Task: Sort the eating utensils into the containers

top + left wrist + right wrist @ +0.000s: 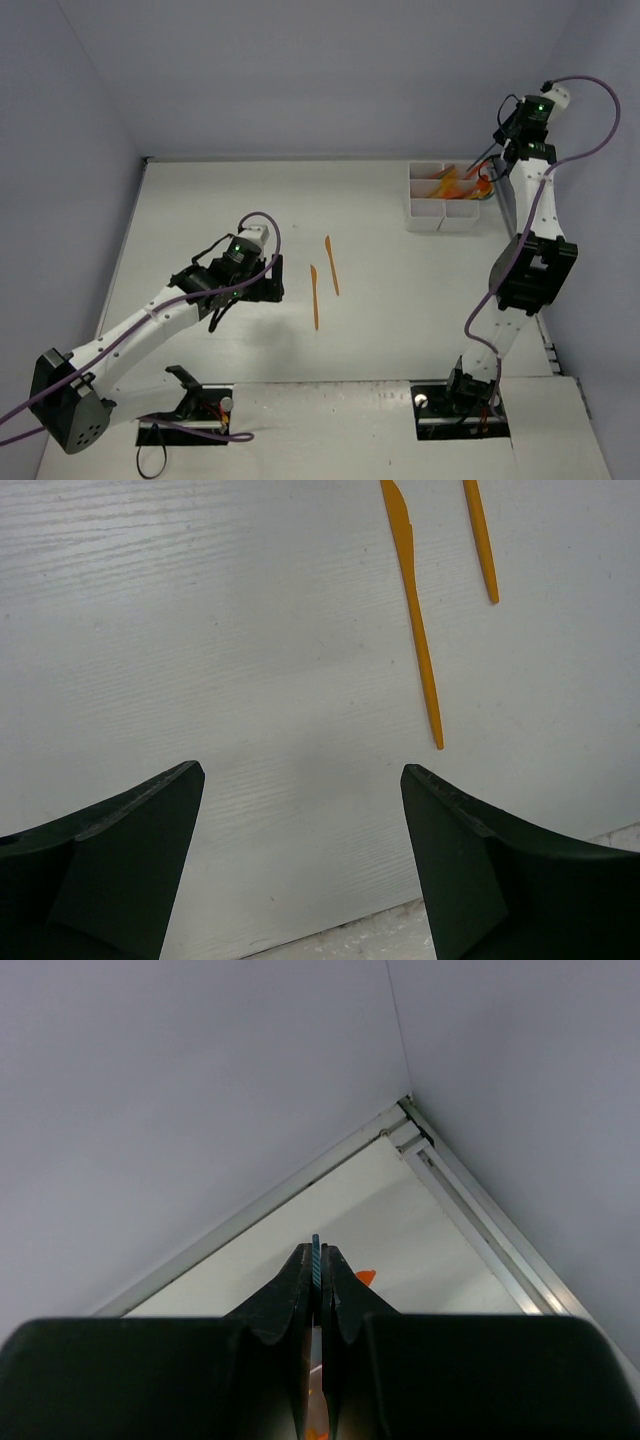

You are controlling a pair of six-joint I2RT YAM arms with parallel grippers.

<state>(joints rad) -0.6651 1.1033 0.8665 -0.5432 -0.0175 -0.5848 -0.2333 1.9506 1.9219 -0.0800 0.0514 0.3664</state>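
Observation:
Two orange knives lie on the white table, one (314,297) nearer me and one (331,265) just beyond it. Both show in the left wrist view, the nearer knife (418,630) and the farther one (480,540), ahead and to the right of my left gripper (302,775). That left gripper (268,288) is open and holds nothing. The white compartment tray (425,212) stands at the back right with orange and red utensils (455,182) in its rear cells. My right gripper (316,1252) hangs over the tray's right side, shut on a thin teal-blue utensil (316,1245) seen edge-on.
Lilac walls close the table at the back and both sides; the right wrist view faces the back left corner. The table's near edge (350,925) shows at the bottom of the left wrist view. Both arm bases (455,400) sit at the front.

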